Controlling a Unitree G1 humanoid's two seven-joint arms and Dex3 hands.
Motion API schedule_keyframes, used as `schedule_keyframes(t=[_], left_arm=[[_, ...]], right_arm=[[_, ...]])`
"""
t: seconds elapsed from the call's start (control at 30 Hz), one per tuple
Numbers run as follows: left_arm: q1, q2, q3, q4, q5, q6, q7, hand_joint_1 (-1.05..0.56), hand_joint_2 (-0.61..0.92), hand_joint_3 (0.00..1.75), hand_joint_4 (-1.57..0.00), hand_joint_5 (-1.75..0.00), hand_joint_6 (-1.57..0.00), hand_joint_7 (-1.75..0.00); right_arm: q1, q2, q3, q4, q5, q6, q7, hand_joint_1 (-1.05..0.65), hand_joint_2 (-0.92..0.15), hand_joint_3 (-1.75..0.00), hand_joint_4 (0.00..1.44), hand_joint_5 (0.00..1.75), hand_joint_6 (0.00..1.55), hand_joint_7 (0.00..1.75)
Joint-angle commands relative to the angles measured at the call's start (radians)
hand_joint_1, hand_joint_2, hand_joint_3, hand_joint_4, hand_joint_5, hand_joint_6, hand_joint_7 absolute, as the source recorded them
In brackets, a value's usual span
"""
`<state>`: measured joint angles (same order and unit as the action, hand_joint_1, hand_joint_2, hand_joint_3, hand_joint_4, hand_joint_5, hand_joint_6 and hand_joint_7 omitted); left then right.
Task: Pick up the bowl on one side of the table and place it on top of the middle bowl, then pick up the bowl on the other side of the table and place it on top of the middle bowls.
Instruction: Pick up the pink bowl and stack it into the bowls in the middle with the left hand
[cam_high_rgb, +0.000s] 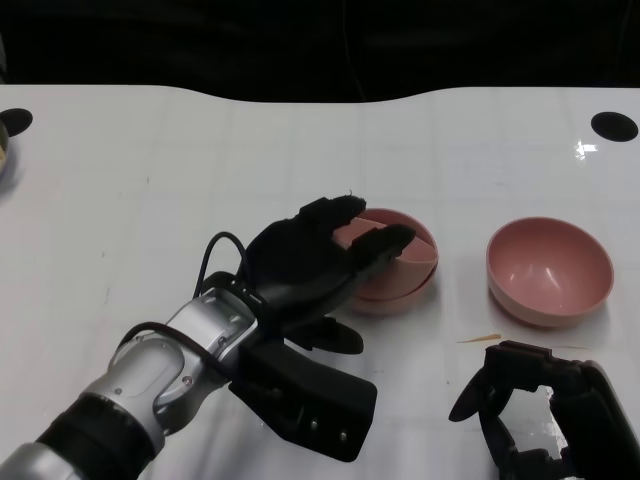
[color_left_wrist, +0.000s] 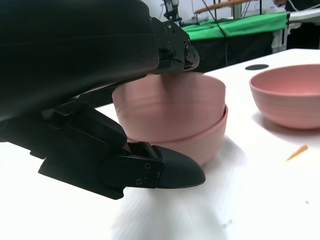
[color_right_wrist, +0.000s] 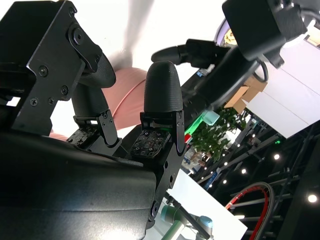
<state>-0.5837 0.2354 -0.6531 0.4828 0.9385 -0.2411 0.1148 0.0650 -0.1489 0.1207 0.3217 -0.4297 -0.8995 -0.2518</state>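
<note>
Two pink bowls sit nested at the table's middle, the upper bowl (cam_high_rgb: 405, 250) (color_left_wrist: 170, 105) inside the lower bowl (cam_high_rgb: 395, 295) (color_left_wrist: 200, 145). My left hand (cam_high_rgb: 305, 265) reaches in from the near left. Its fingers (color_left_wrist: 175, 47) lie over the upper bowl's near rim, while its thumb (color_left_wrist: 170, 172) lies low by the table, apart from the bowls. A third pink bowl (cam_high_rgb: 548, 270) (color_left_wrist: 290, 95) stands alone to the right. My right hand (cam_high_rgb: 545, 415) hovers near the front edge just before that bowl, fingers (color_right_wrist: 162, 95) apart and holding nothing.
A thin orange sliver (cam_high_rgb: 478, 339) (color_left_wrist: 297, 151) lies on the white table (cam_high_rgb: 200, 180) between the stack and the right bowl. Black round holes mark the far right corner (cam_high_rgb: 613, 126) and far left corner (cam_high_rgb: 15, 121). The table's far edge meets a dark background.
</note>
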Motion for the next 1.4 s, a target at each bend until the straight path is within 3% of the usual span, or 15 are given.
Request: schedule_keyframes(t=[0.03, 0.43, 0.67, 0.93, 1.3, 1.33, 1.4], left_arm=[[0.034, 0.018, 0.005, -0.003, -0.003, 0.002, 0.017, -0.8, 0.92, 0.39, 0.0, -0.07, -0.03, 0.0], [0.051, 0.0, -0.006, 0.098, -0.019, -0.05, 0.043, -0.74, 0.92, 0.35, -0.01, -0.1, -0.08, -0.02], [0.043, -0.016, 0.007, 0.164, -0.035, -0.133, 0.183, -0.69, 0.92, 0.33, 0.0, -0.01, -0.03, 0.0], [0.023, -0.034, 0.013, 0.235, -0.037, -0.188, 0.365, -0.61, 0.92, 0.2, 0.0, 0.0, 0.0, 0.0], [0.068, 0.022, 0.063, 0.152, -0.074, -0.234, 0.391, -0.53, 0.92, 0.16, -0.02, -0.01, -0.05, -0.03], [0.083, 0.039, 0.074, 0.139, -0.078, -0.257, 0.424, -0.48, 0.92, 0.13, -0.18, -0.15, -0.2, -0.1], [0.114, 0.068, 0.103, 0.112, -0.094, -0.3, 0.465, -0.41, 0.92, 0.07, -0.14, -0.73, -0.36, -0.14]], right_arm=[[0.003, -0.006, -0.01, -0.01, 0.009, -0.004, -0.005, 0.23, -0.1, -1.61, 0.88, 1.58, 0.91, 1.23], [-0.003, -0.009, -0.011, 0.0, 0.013, -0.006, -0.003, 0.22, -0.1, -1.63, 0.87, 1.57, 0.9, 1.25], [-0.004, -0.012, -0.012, 0.002, 0.009, -0.004, -0.003, 0.22, -0.1, -1.62, 0.88, 1.56, 0.9, 1.24], [-0.005, -0.012, -0.012, 0.001, 0.003, -0.002, -0.006, 0.23, -0.09, -1.62, 0.88, 1.59, 0.91, 1.24], [-0.004, -0.011, -0.01, -0.003, 0.007, -0.001, -0.003, 0.23, -0.07, -1.66, 0.89, 1.57, 0.92, 1.23], [-0.003, -0.01, -0.01, -0.006, 0.008, 0.002, -0.001, 0.23, -0.07, -1.66, 0.89, 1.57, 0.92, 1.23], [-0.005, -0.01, -0.01, -0.005, 0.009, 0.002, -0.001, 0.23, -0.07, -1.67, 0.89, 1.58, 0.92, 1.23]])
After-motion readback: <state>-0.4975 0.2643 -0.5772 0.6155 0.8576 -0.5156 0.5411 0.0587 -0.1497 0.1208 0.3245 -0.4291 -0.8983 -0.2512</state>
